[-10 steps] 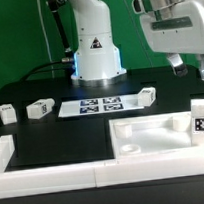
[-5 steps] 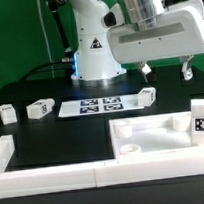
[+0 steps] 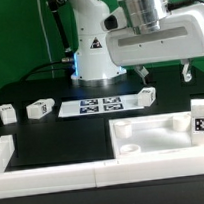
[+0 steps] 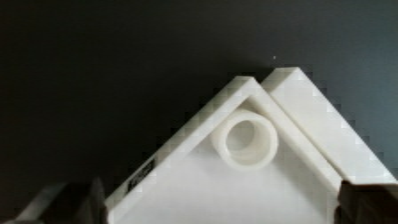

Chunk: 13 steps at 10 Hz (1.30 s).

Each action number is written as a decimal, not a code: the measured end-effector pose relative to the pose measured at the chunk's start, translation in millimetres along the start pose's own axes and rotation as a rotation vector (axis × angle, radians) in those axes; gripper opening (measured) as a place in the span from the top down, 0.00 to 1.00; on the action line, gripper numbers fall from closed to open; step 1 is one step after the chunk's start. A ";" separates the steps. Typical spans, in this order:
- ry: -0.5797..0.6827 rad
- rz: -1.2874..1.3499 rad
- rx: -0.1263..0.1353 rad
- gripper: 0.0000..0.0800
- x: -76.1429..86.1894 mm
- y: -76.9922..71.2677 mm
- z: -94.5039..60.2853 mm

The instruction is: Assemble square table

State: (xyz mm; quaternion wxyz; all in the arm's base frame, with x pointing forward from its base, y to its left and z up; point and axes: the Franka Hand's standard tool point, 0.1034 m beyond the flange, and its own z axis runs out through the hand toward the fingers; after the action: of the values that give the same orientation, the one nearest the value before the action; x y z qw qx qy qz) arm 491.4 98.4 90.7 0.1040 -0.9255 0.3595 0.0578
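exterior view, left to right: first leg (image 3: 5,111), second leg (image 3: 40,109), marker board (image 3: 90,106), third leg (image 3: 147,95), then the tray-like tabletop (image 3: 169,139) against the border bar (image 3: 56,176). above it the gripper (image 3: 168,72) hangs wide and empty — best lowered square over a rim wall, clear of the upright leg (image 3: 201,116); open room lies toward the exterior view's left.

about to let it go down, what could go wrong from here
1. The open gripper hangs above the table top, over a corner of it. Coming down, one jaw could land on the raised rim instead of straddling it, and shove the top.
2. The upright leg stands in a corner of the top at the exterior view's right. A shoved top or a low arm might tip it.
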 end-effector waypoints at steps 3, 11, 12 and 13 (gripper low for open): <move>-0.299 -0.138 -0.082 0.19 -37.8 53.4 15.5; -0.585 -0.207 -0.116 0.19 -62.6 101.2 39.5; -0.612 -0.186 -0.122 0.19 -66.5 109.5 45.8; -0.615 -0.175 -0.126 0.19 -67.4 110.3 47.5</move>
State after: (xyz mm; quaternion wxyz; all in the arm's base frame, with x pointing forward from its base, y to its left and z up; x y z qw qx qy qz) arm 365.6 74.2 40.2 0.1550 -0.8966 0.2260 0.3479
